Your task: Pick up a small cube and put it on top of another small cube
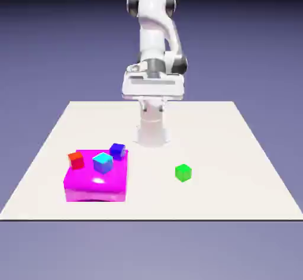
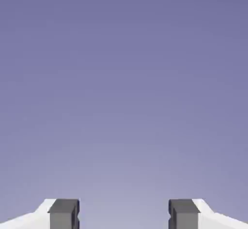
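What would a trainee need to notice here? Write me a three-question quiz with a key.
1. True or false: the green cube sits on the magenta block.
2. Which small cubes rest on the magenta block? A) red, cyan, blue B) green, red C) cyan only
3. Fill in: in the hand view, the gripper has ____ between its fingertips.

Key:
1. False; it lies alone on the table.
2. A: red cube, cyan cube, blue cube.
3. Nothing; only backdrop shows.

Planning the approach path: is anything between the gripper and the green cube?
Nothing visible does. The green cube sits alone on the table, apart from the magenta block. The hand view shows only backdrop between the open jaws.
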`<action>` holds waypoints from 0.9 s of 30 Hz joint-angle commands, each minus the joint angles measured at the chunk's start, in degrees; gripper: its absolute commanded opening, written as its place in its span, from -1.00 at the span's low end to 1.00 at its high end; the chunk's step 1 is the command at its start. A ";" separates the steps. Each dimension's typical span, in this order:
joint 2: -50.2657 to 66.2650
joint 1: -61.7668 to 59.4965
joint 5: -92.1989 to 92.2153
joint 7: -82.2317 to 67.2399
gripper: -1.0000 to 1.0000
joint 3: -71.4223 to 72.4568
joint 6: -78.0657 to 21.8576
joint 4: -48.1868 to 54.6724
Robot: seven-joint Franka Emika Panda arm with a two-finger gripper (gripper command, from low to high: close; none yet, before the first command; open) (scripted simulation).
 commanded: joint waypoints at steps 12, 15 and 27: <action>24.92 21.88 -2.29 -4.94 0.00 -3.23 -12.81 -2.73; 28.55 25.07 -2.62 -5.66 0.00 -3.70 -14.67 -3.13; 40.60 24.31 -1.77 -6.19 -1.00 -2.77 -4.09 -1.66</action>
